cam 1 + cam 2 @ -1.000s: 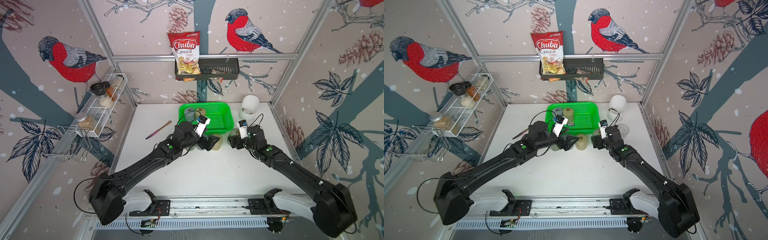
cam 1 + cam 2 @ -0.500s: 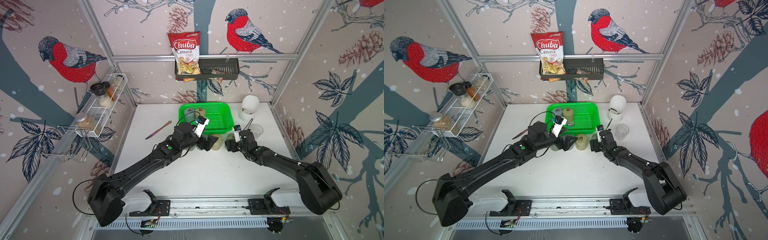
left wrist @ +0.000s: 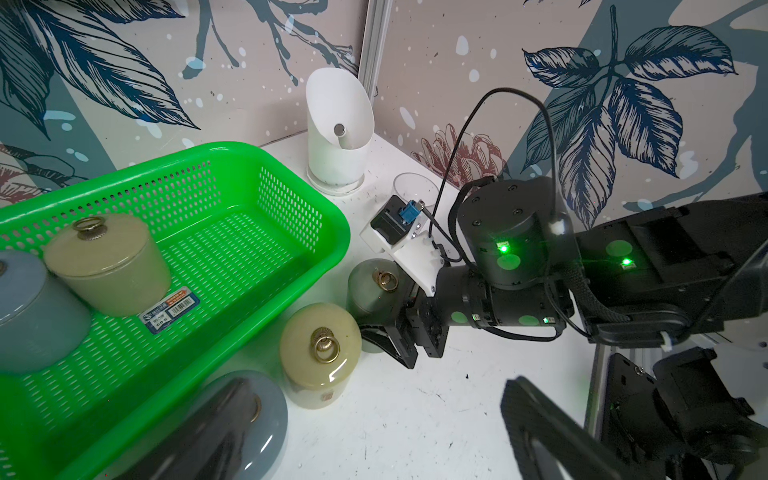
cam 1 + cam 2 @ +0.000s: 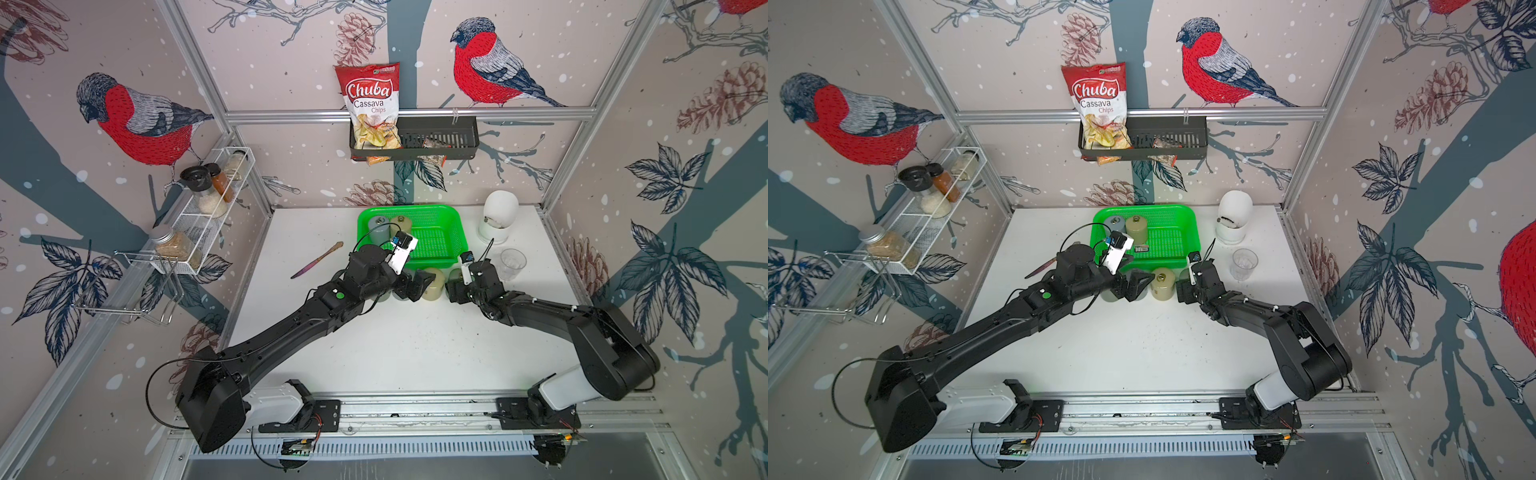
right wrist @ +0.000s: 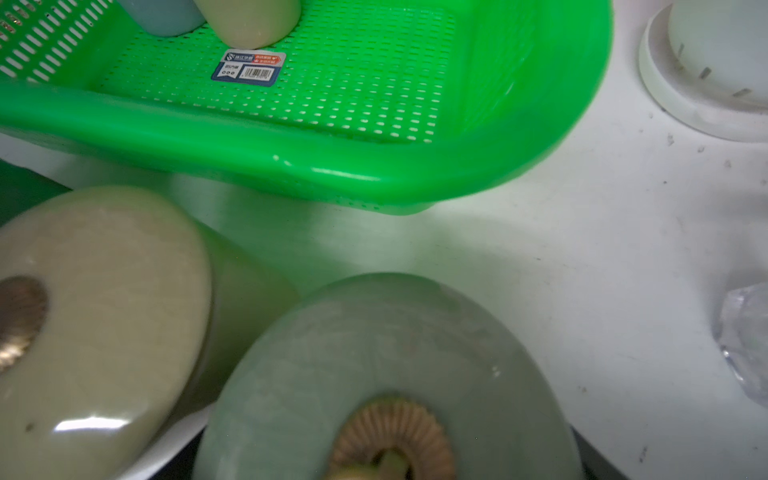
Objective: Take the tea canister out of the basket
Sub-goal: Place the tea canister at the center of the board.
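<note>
Chips bag (image 4: 371,104), clear cup (image 4: 512,262)

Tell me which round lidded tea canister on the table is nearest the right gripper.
The grey-green ring-topped canister at the right gripper; the cream canister stands beside it, the grey-blue canister by the left gripper.

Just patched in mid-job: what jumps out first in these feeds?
The bright green basket at the back of the table, a grey-blue canister and a beige canister in one corner. Before it, the right gripper grips a grey-green canister. On the back wall, a red chips bag.
</note>
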